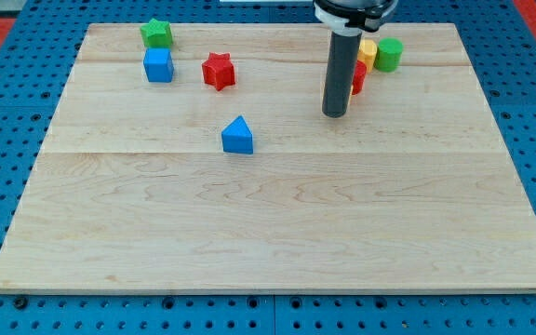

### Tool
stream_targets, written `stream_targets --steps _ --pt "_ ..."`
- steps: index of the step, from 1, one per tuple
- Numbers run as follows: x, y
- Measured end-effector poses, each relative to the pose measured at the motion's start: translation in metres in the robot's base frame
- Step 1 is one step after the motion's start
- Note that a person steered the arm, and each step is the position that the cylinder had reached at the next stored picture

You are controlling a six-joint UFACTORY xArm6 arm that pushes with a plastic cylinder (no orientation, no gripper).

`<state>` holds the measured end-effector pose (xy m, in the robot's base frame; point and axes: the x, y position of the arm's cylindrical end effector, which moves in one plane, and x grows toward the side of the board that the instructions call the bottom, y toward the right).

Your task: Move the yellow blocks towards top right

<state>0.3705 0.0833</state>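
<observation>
A yellow block (368, 49) sits near the view's top right, partly hidden behind the rod, its shape unclear. It touches a red block (358, 77) below it and a green cylinder (388, 55) to its right. My tip (334, 113) rests on the board just below and left of the red block, close to this cluster. A second yellow block shows, mostly hidden behind the rod's tip.
A green star-like block (156, 33) and a blue cube (158, 65) stand at the top left. A red star (219, 71) lies to their right. A blue triangular block (237, 136) lies left of my tip. The wooden board (268, 233) sits on a blue pegboard.
</observation>
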Motion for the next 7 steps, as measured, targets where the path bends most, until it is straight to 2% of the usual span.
stream_targets --steps 2,3,4,5,6,7 --pt "-0.033 0.000" --pt "-0.028 -0.029" --pt "-0.035 -0.029" --pt "-0.049 0.009" --pt "-0.005 0.016" --pt "0.084 -0.024"
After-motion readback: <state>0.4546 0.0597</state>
